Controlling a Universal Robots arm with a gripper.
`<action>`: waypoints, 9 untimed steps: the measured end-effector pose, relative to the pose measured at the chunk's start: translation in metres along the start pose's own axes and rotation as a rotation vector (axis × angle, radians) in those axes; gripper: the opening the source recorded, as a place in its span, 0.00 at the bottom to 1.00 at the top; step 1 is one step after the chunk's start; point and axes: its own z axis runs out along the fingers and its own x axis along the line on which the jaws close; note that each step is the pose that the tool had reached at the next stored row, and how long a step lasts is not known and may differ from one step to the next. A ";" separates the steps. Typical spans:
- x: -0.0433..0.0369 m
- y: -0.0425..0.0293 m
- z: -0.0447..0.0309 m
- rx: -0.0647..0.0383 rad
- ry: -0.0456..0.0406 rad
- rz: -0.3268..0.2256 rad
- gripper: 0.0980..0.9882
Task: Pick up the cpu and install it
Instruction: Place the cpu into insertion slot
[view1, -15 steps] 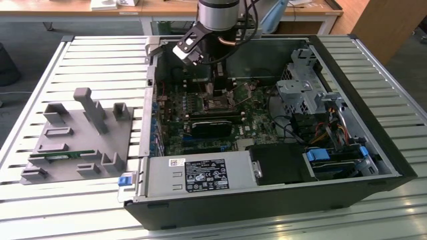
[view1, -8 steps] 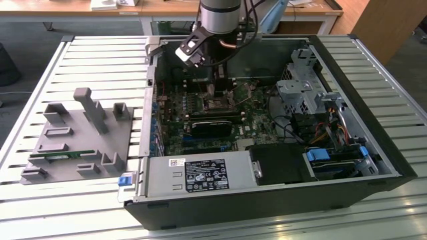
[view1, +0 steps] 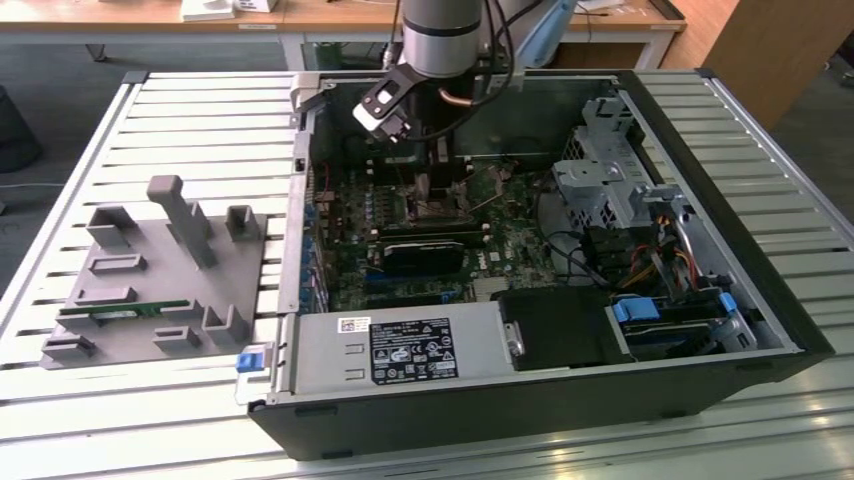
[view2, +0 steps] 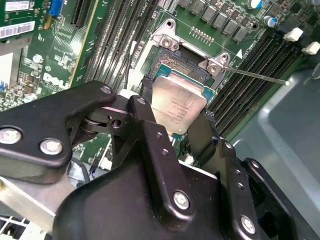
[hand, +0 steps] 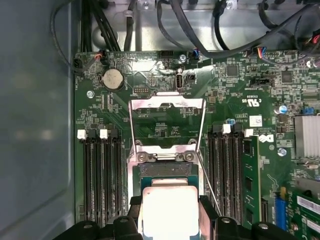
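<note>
one gripper (view2: 174, 114) clamped on one cpu (view2: 178, 97), over one open socket (view2: 172, 62)

Robotics laboratory: open computer case (view1: 534, 415) on a slatted metal bench (view1: 200, 120), wooden desks (view1: 347, 15) along the exterior view's upper edge.

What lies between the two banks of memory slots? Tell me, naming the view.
The open socket, its metal frame raised, with the cpu over it, clamped in the gripper; the first wrist view shows this.

Silver cpu (view2: 177, 102), green motherboard (hand: 235, 100)
</note>
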 end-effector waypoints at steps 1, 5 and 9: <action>0.0000 -0.0001 0.0018 0.000 0.0001 0.000 0.49; 0.0002 -0.0003 0.0092 0.000 0.0003 0.000 0.49; 0.0003 -0.0006 0.0154 0.000 0.0004 0.000 0.49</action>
